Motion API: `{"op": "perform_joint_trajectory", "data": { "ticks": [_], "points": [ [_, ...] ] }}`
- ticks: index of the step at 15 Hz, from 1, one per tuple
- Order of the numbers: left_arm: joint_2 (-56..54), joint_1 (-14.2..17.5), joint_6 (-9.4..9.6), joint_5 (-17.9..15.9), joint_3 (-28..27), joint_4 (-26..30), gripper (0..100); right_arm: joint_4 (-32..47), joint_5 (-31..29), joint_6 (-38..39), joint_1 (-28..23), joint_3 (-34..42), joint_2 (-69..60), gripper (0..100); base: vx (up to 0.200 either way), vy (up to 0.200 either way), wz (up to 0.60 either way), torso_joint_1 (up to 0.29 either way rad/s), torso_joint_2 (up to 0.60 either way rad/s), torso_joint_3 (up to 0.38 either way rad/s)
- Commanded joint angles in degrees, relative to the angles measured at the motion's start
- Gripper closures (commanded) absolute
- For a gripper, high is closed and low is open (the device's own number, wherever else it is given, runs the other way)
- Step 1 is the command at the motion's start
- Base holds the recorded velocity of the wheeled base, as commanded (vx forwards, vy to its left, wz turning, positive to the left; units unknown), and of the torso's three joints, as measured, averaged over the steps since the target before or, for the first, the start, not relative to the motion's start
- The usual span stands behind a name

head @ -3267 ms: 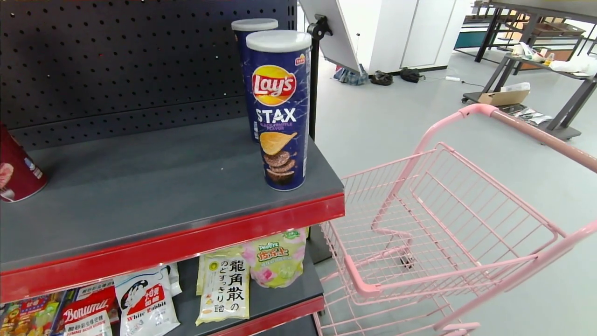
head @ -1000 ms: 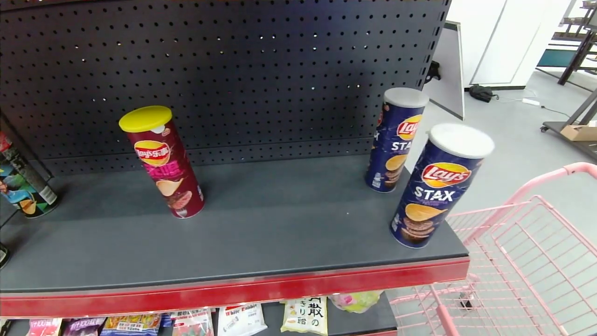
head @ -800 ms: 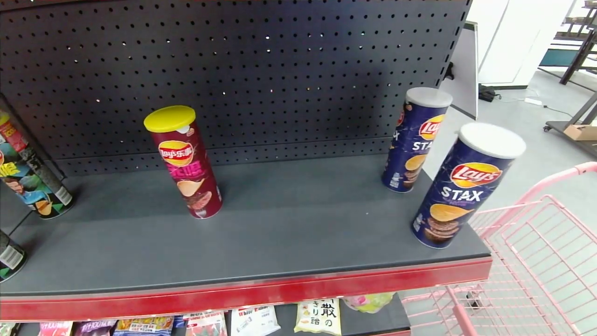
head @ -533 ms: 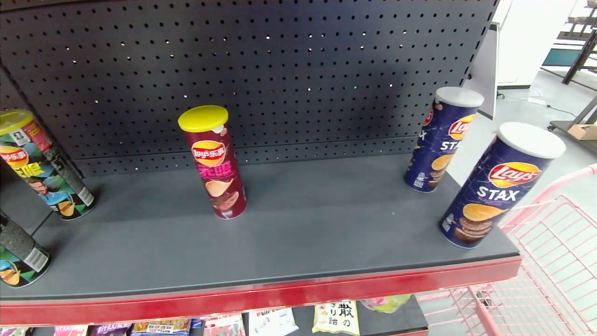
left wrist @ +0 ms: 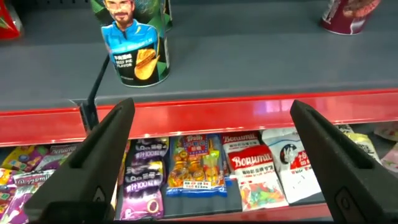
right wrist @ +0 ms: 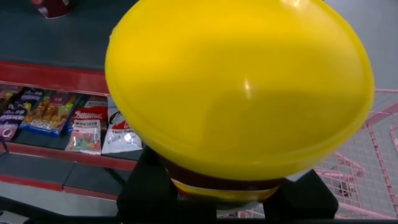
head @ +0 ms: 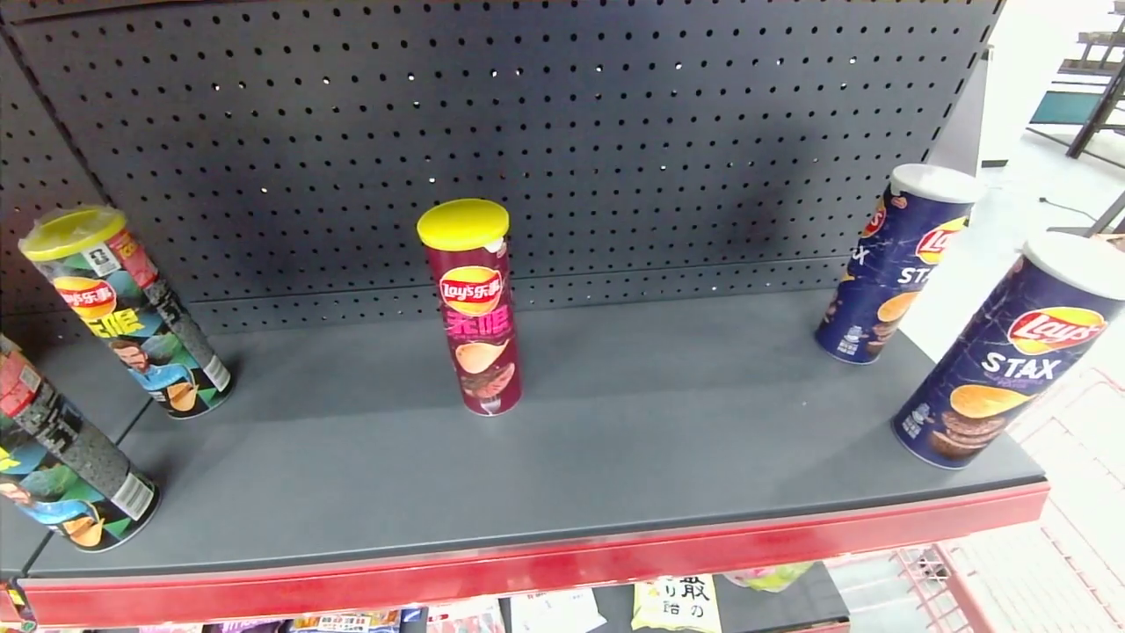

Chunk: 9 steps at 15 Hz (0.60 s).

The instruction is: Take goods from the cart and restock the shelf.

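Dark pegboard (head: pixel 527 132) is being shown behind the grey shelf (head: pixel 615 475), and the stock is being counted off from the left. At the left end, a rear multicoloured can (head: pixel 123 312) and a front multicoloured can (head: pixel 66 475) are being displayed upright, the second near the red edge. Mid-shelf, a maroon can (head: pixel 475 316) with a yellow lid is being shown alone, well apart from both groups, with bare stretches of deck on either side. At the right end, a rear blue can (head: pixel 896 264) and a front blue can (head: pixel 1002 352) are being shown upright. Low on the right the pink cart (head: pixel 949 589) is being glimpsed, and its contents cannot be told.

The left gripper (left wrist: pixel 211 106) is being held empty before the red shelf edge, fingers spread wide, above the snack bags (left wrist: pixel 205 174). The right gripper (right wrist: pixel 224 190) is being pressed onto a yellow-lidded can (right wrist: pixel 239 87), pinched just below its lid and off the shelf. Restocking is being judged partway done: five cans are standing, and this one is waiting to be set down, probably beside the maroon can.
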Motion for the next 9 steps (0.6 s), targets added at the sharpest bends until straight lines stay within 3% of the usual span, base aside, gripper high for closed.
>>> {"op": "perform_joint_trajectory", "data": {
  "ticks": [1,3,6,7,8,9],
  "points": [
    [0.0,0.0,-0.04,0.0,0.0,0.0,0,0.0,0.3,0.0,0.0,0.2,0.3,100,0.0,0.0,0.0,0.0,0.0,0.0],
    [2.2,-0.4,0.23,-0.1,0.0,0.0,0,-0.5,4.0,0.0,0.0,0.9,0.4,100,0.0,0.0,0.0,0.0,0.0,0.0],
    [3.0,-0.9,0.84,-1.3,0.0,0.0,0,-0.5,4.5,0.0,0.0,1.4,0.1,100,0.0,0.0,0.0,0.0,0.0,0.0],
    [3.0,-0.9,1.98,-4.0,0.0,-0.1,0,-0.5,4.4,0.0,0.0,1.5,0.1,100,0.0,0.0,0.0,0.0,0.0,0.0],
    [5.4,-1.8,1.46,-9.2,-5.4,-0.4,0,-0.5,4.5,0.0,0.0,1.0,0.5,100,0.0,0.0,0.0,0.0,0.0,0.0],
    [18.1,-3.5,-4.78,-11.1,-18.3,-0.2,0,-0.5,4.5,0.0,0.0,0.9,0.6,100,0.0,0.0,0.0,0.0,0.0,0.0]
  ]
}}
